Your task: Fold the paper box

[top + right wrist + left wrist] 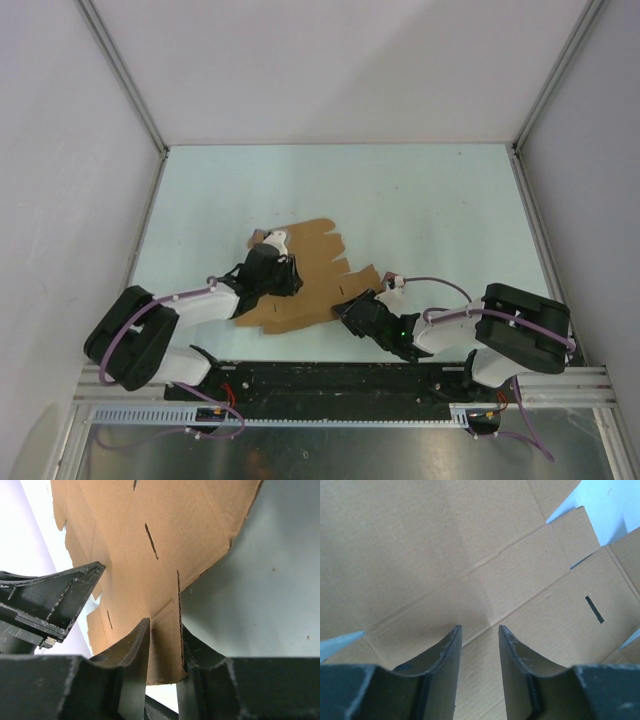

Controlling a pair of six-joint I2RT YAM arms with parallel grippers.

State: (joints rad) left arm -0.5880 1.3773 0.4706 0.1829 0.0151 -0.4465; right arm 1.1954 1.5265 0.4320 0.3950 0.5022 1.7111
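paper box [318,262] is an unfolded sheet on the counter [430,200], close to the near edge, about mid-width. left claw [480,629] is released: fingers apart, tips down on an inner panel at the sheet's left side, nothing between them. right claw [165,626] straddles a flap at the sheet's right near corner. It is still closing on that flap, though right-finger contact is hard to see.

Bright even light, faint soft shadows, wrist views slightly blurred
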